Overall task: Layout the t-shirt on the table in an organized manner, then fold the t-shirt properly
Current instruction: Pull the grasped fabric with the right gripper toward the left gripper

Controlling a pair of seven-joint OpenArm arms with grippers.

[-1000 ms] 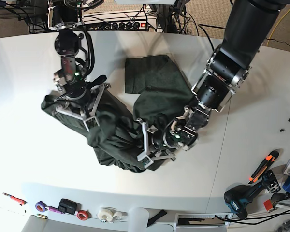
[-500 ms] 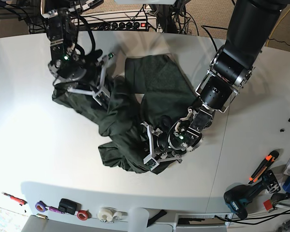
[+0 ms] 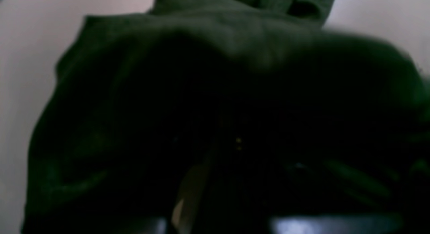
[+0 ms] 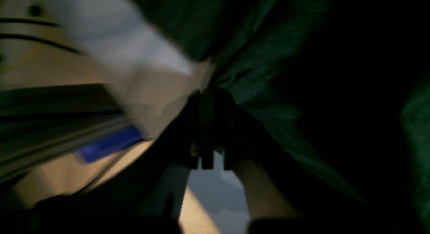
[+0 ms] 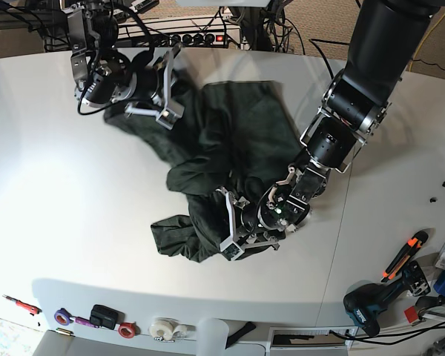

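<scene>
The dark green t-shirt point(image 5: 237, 141) lies crumpled and stretched across the middle of the white table point(image 5: 59, 208). At the far left of the base view, my right gripper point(image 5: 169, 85) is shut on a bunch of its cloth and holds it raised. The right wrist view shows that gripper point(image 4: 210, 92) with its fingers pinched together on green fabric point(image 4: 285, 59). My left gripper point(image 5: 228, 222) is shut on the t-shirt's near part, low over the table. In the left wrist view, dark cloth point(image 3: 218, 42) fills the frame and hides the fingers.
Along the near edge lie tape rolls point(image 5: 163, 326), a small screwdriver point(image 5: 21, 304), a drill point(image 5: 371, 308) and an orange-handled tool point(image 5: 404, 256). A power strip and cables point(image 5: 193, 37) run behind the far edge. A thin seam point(image 5: 340, 245) crosses the tabletop on the right.
My right gripper has moved toward the far edge and to the right with its cloth, drawing the t-shirt away from the near left. The left gripper has hardly moved.
</scene>
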